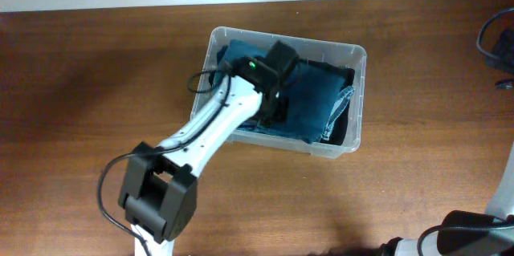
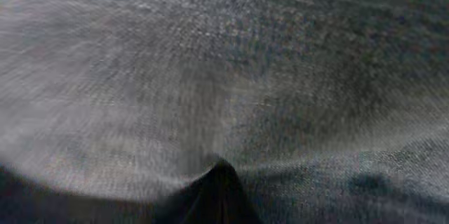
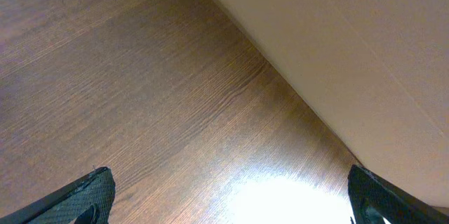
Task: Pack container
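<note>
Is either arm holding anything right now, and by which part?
Right fingers: open over the table, holding nothing. Left fingers: shut, down against the denim garment in the container; whether they pinch a fold cannot be told.

The container (image 1: 360, 87) is clear, thin plastic, smooth, with a faint sheen along its rim; the denim cloth (image 1: 313, 99) in it is blue and matt, and close up in the left wrist view its fine woven texture looks grainy and slightly rough. The table (image 1: 80, 87) is dark brown wood or wood-look laminate, smooth, straight-grained and semi-gloss, with a bright patch of reflected light in the right wrist view; the left arm's shell (image 1: 210, 123) is smooth white plastic with a light gloss; its base housing (image 1: 157, 196) is matt black.
</note>
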Motion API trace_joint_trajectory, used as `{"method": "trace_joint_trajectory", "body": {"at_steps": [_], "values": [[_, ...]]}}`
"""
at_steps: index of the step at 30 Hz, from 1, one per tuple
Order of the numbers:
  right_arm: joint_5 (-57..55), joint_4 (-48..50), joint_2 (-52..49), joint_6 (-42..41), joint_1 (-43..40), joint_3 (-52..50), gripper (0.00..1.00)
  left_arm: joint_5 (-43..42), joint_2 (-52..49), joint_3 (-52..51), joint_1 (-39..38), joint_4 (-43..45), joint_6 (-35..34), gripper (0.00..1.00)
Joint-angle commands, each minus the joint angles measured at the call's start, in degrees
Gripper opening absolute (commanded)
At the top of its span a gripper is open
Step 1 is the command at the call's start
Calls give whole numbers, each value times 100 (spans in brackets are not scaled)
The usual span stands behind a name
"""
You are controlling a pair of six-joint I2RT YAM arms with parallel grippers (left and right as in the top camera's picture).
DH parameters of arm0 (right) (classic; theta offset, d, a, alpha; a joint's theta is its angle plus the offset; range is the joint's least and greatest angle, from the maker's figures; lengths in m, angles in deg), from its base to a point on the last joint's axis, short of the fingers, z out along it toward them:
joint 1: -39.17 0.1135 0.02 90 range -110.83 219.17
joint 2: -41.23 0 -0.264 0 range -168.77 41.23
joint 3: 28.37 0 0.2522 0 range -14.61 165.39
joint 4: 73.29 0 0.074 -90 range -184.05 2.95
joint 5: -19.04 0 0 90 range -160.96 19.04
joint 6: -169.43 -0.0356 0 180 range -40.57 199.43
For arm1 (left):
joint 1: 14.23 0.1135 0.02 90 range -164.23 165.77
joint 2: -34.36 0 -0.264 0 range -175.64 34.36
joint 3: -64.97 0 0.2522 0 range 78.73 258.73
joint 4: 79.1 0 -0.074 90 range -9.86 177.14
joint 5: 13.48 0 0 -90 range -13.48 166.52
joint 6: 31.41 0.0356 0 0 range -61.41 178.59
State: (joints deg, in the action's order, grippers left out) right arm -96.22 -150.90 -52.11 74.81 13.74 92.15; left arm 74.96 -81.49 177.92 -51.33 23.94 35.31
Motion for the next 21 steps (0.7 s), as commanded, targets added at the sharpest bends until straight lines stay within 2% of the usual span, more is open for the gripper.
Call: {"method": "trace_joint_trajectory", "body": {"at_steps": [1, 6, 15, 21], "values": [[-68, 15, -2, -79, -9, 28, 99, -59, -247, -610, -17, 603, -63, 0], [-70, 17, -2, -79, -9, 28, 98, -61, -223, -673, 4, 903, -66, 0], [-68, 17, -2, -79, -9, 28, 98, -33, 289, 695, -2, 70, -66, 0], [-70, 17, -2, -79, -9, 28, 98, -48, 645, 1025, -59, 151, -98, 0]]}}
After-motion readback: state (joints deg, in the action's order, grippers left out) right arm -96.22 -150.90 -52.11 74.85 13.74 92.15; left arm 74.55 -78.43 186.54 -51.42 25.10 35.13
